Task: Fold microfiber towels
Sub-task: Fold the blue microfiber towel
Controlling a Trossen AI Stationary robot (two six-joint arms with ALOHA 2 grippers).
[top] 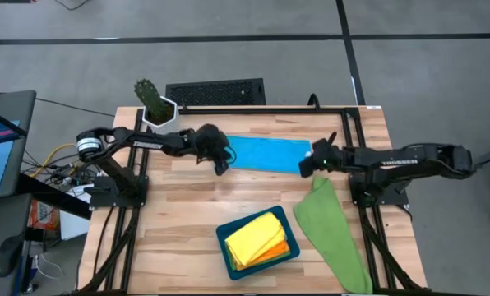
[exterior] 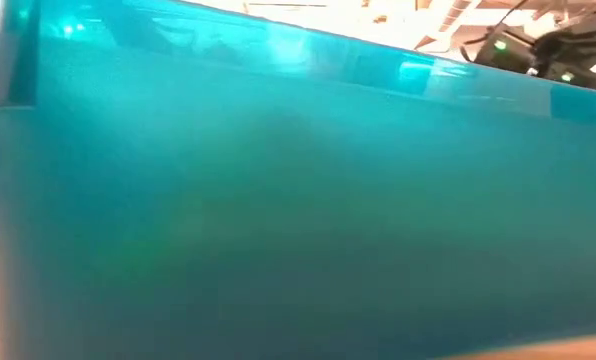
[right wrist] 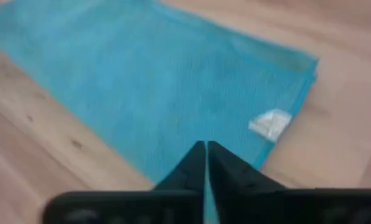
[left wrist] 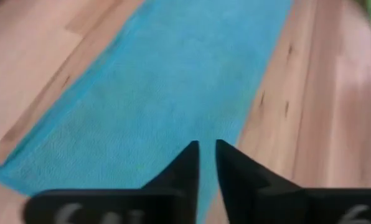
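Both grippers, left (top: 222,167) and right (top: 308,164), look nearly shut, both empty above the blue towel (top: 265,153).

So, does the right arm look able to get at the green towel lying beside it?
Probably yes. The green towel lies uncovered on the table just beside the right claw, which sits at the blue towel; nothing lies between them.
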